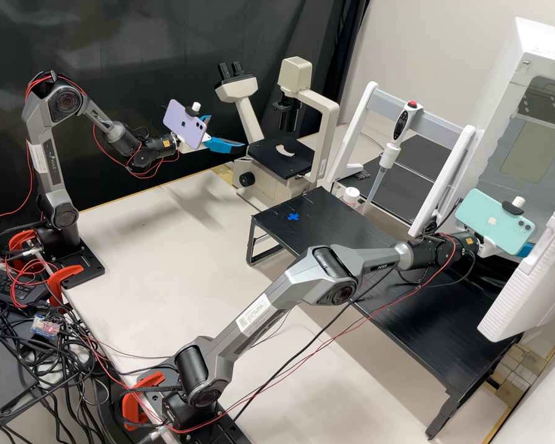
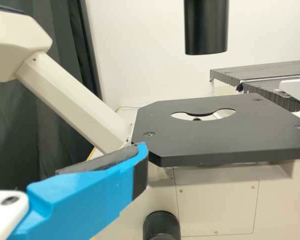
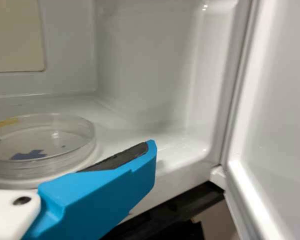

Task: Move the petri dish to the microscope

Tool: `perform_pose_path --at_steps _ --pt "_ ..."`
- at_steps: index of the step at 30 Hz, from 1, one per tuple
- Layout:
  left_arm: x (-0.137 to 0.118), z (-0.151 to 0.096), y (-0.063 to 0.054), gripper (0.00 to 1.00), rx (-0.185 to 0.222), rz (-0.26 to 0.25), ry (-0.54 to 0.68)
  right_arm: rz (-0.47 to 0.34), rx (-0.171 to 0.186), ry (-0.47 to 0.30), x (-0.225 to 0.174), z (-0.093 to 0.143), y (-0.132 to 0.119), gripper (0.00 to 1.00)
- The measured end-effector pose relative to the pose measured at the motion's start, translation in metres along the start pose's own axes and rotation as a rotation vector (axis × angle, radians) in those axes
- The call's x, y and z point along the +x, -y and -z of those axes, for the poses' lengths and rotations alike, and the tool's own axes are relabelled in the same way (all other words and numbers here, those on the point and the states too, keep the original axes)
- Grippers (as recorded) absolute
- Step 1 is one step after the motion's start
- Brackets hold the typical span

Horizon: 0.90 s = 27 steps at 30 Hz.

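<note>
A dark curtain (image 1: 135, 37) and pale wall (image 1: 431, 49) stand behind the light tabletop (image 1: 129, 246) and black riser (image 1: 327, 225). The left pincer (image 1: 227, 132) is spread near the microscope (image 1: 274, 159); the right pincer (image 1: 526, 250), also spread, is beside the petri dish (image 3: 45, 165) inside the white cabinet (image 1: 539, 40).

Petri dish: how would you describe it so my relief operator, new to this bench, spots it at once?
Start at the big white cabinet on the high view's right. In the right wrist view, the petri dish sits inside it, near a bright blue finger. It is round, shallow and see-through, showing yellow and dark blue marks, unlike the opaque blue finger and plain white walls.
</note>
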Motion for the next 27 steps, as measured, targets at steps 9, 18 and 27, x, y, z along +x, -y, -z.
perform_pose_path --at_steps 9,18,27 --pt "0.0000 0.0000 0.0000 1.00 0.000 0.000 0.000 0.033 0.005 0.025 0.0094 -0.0020 -0.0049 1.00" --pt "0.0000 0.0000 0.0000 1.00 0.000 0.000 0.000 0.056 0.008 0.016 0.0098 -0.0030 -0.0059 0.00" --pt "0.0000 0.0000 0.0000 1.00 0.000 0.000 0.000 0.069 0.020 0.013 0.0093 -0.0007 -0.0068 0.00"
